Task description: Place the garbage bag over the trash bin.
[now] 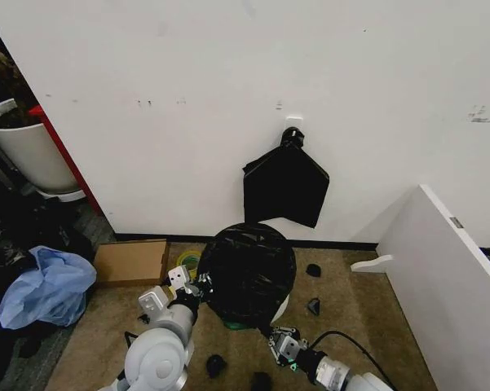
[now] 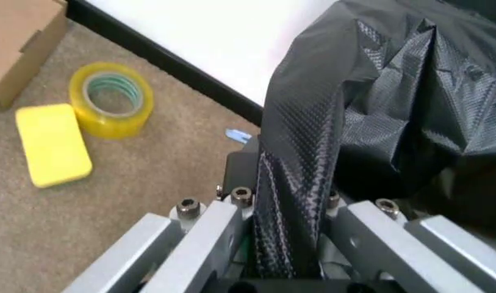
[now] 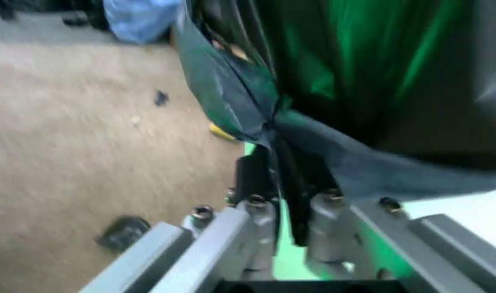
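Wall edge: the white wall [image 1: 228, 106] with its dark baseboard closes off the carpeted floor [image 1: 367, 326] just behind the bin.
Right edge: a white panel [image 1: 448, 301] runs along the robot's right, leaving a strip of bare carpet between it and the bin.
Left side: a flat brown cardboard box [image 1: 130, 261] lies against the wall; beyond it a crumpled light blue plastic bag [image 1: 45, 289] and a large white round tub [image 1: 28, 151] crowd the floor.
Near the left claw: a yellow roll of tape [image 2: 111, 97] and a yellow sponge block [image 2: 52, 144] lie close together on the carpet, near the bin.
Small clutter: a few dark scraps [image 1: 313, 270] sit on the carpet to the right of the bin.
Garbage bag: the thin glossy black plastic garbage bag [image 1: 246, 273] is draped over the small round white plastic trash bin [image 1: 280, 309], covering its top and most of its wall; a sliver of white shows low on the right.
Left claw: the left claw [image 1: 197, 285] is at the bag's left side, clenched on a twisted fold of black film.
Right claw: the right claw [image 1: 279, 336] is low at the bag's front right, pinching a gathered edge of the film.
Wall item: a flat black squarish bundle [image 1: 285, 186] hangs above the bin.
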### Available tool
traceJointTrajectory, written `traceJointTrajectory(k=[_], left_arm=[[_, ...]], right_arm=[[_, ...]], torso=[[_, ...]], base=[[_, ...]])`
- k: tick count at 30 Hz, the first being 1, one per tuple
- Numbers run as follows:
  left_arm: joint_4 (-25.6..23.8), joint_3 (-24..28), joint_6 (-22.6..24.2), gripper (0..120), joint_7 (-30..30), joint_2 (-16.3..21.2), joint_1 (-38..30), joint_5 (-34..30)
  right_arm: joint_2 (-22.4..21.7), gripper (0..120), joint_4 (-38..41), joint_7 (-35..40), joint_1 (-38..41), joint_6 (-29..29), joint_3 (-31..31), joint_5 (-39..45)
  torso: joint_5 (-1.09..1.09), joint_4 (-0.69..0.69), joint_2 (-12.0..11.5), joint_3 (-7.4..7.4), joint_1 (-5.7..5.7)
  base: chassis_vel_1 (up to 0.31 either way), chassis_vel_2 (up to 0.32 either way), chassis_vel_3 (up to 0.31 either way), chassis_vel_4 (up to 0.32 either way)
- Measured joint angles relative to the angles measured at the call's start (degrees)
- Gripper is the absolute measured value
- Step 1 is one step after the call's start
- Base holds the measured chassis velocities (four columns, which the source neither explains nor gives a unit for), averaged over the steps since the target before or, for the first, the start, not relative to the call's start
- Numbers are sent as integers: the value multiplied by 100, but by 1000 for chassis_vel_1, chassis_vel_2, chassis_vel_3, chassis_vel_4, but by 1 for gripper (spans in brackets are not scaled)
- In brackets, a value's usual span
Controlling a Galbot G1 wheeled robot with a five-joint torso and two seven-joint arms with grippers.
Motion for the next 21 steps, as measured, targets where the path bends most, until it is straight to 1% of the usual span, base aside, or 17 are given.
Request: traceJointTrajectory(k=[2,3,4,7,8,9,11,12,14,15,16,18,19,21], left_arm=[[88,-24,-52,3,-7,-4,-49,-3],[119,-29,-72,3,-15,-10,-65,-8],[119,-29,-72,3,-15,-10,-65,-8],[220,-46,-152,3,-55,-53,-136,-48],[227,-48,-159,3,-70,-55,-147,-59],[227,-48,-159,3,-70,-55,-147,-59],[235,-57,-164,3,-77,-26,-159,-64],[236,-59,-165,3,-74,-21,-160,-61],[254,-90,-179,3,48,58,-160,51],[274,-102,-215,3,169,110,-158,147],[274,-102,-215,3,169,110,-158,147],[350,-114,-388,3,514,214,-158,369],[407,-114,-503,3,666,271,-171,446],[529,-115,-713,3,950,373,-222,532]], right_arm=[[-48,14,55,-53,-88,86,48,7],[-61,18,69,-65,-118,112,62,8],[-61,18,69,-65,-118,112,62,8],[-61,34,93,-76,-241,194,134,9],[-49,36,88,-76,-268,217,152,4],[-49,36,88,-76,-268,217,152,4],[-49,47,90,-103,-325,272,199,15],[-51,49,93,-110,-337,280,206,27],[-66,59,193,-176,-427,301,296,301],[-64,64,289,-272,-484,132,418,568],[-64,64,289,-272,-484,132,418,568],[-14,71,353,-398,-509,-327,659,1174],[12,76,261,-452,-459,-500,793,1575],[20,83,35,-567,-342,-709,1008,2159]], torso=[[0,0,0,0,0],[0,0,0,0,0],[0,0,0,0,0],[0,-1,0,0,0],[1,-1,0,0,0],[1,-1,0,0,0],[1,0,0,0,0],[1,0,0,0,0],[1,1,0,0,0],[1,0,0,0,0],[1,0,0,0,0],[-1,-1,0,0,0],[0,-1,0,0,0],[2,1,0,0,0]], base=[[0,0,0,0],[0,0,0,0],[0,0,0,0],[0,0,0,0],[0,0,0,0],[0,0,0,0],[0,0,0,0],[0,0,0,0],[0,0,0,0],[0,0,0,0],[0,0,0,0],[0,0,0,0],[0,0,0,0],[0,0,0,0]])
